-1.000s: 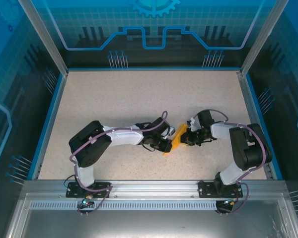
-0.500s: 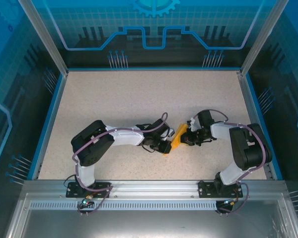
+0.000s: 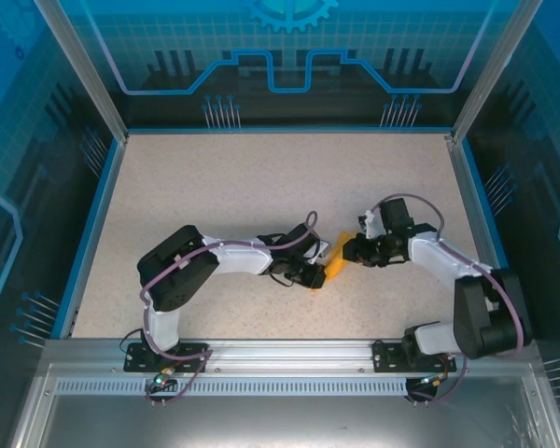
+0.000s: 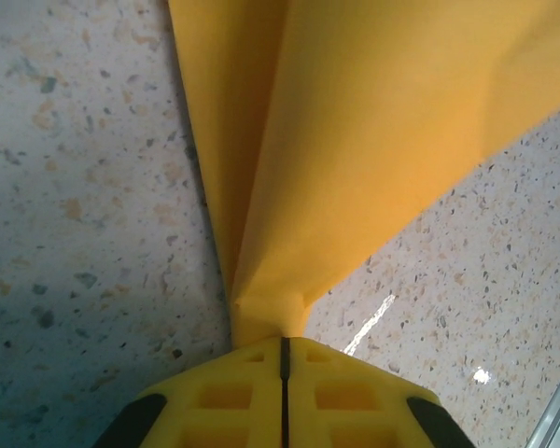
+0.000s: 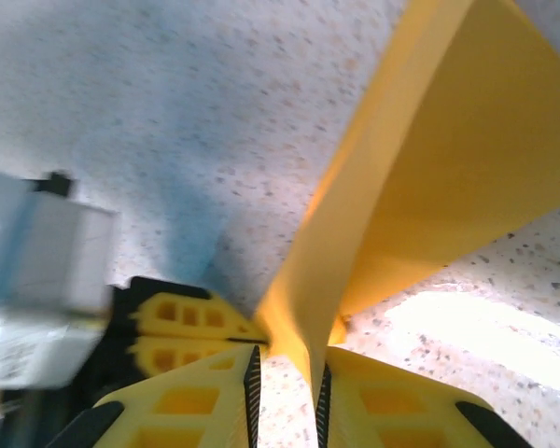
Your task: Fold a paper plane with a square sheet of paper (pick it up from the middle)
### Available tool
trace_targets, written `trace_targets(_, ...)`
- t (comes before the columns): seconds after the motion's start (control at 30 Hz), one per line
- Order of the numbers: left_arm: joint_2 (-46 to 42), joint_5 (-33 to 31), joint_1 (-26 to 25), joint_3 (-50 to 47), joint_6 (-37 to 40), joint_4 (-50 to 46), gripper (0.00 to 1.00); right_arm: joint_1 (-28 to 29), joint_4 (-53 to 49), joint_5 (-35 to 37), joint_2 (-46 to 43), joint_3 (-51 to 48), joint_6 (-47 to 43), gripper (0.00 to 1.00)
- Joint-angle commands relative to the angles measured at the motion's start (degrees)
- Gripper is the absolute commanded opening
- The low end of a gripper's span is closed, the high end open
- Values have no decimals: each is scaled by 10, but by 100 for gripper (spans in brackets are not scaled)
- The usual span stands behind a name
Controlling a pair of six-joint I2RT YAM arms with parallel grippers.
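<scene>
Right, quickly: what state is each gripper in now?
Left gripper: shut on the folded paper.
Right gripper: slightly open, paper between its fingers.

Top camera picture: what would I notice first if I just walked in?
The bright orange-yellow folded sheet of paper jumps out, near the middle of the speckled beige table. The left tool pinches it shut at its near end. The right tool meets it from the other side, jaws a little apart around the paper.
</scene>
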Motion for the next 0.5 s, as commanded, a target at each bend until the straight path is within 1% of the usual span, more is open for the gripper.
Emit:
trace_targets(0.0,44,-27,0,-31,3,-32,7,24,-51,-2,-26,16,11,23)
trace_targets(0.1,44,-27,0,-32,3,-31,7,52,-41,1,-31,24,35,22)
trace_targets(0.17,43,-27,0,-34,3,-29,7,59,-41,7,-37,30,44,21)
trace_targets(0.23,42,-27,0,-36,3,-29,7,59,-64,17,-53,46,42,20)
trace_targets(0.27,41,-28,0,-38,3,-29,7,60,-85,33,-71,57,38,20)
trace_targets(0.33,42,-27,0,-40,2,-25,7,52,-133,68,-99,77,24,20)
trace_targets(0.4,44,-25,0,-38,2,-24,7,29,-151,58,-109,80,11,21)
trace_targets(0.47,44,-25,0,-36,4,-25,7,24,-161,56,-113,78,6,22)
